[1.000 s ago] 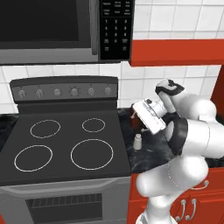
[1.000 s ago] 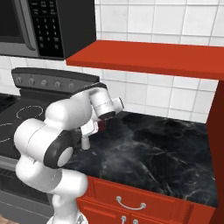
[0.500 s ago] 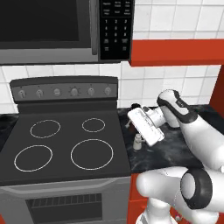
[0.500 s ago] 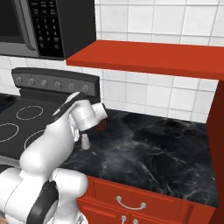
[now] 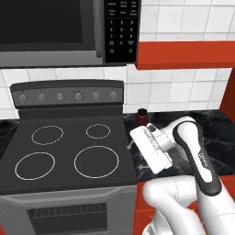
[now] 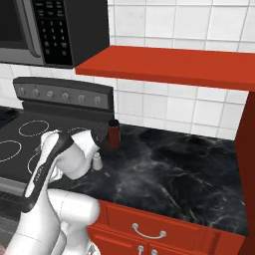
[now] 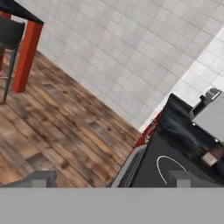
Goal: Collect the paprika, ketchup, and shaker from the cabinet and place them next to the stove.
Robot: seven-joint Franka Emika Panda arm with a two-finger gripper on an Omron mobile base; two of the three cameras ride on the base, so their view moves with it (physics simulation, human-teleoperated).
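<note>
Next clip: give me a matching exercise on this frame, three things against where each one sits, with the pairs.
Things:
1. shaker
2. paprika
3. stove

Places:
A. left of the black counter, under the microwave
B. on the counter near its front, beside the white arm
C. on the counter further back, towards the tiled wall

Pairs: 1-B, 2-C, 3-A
</note>
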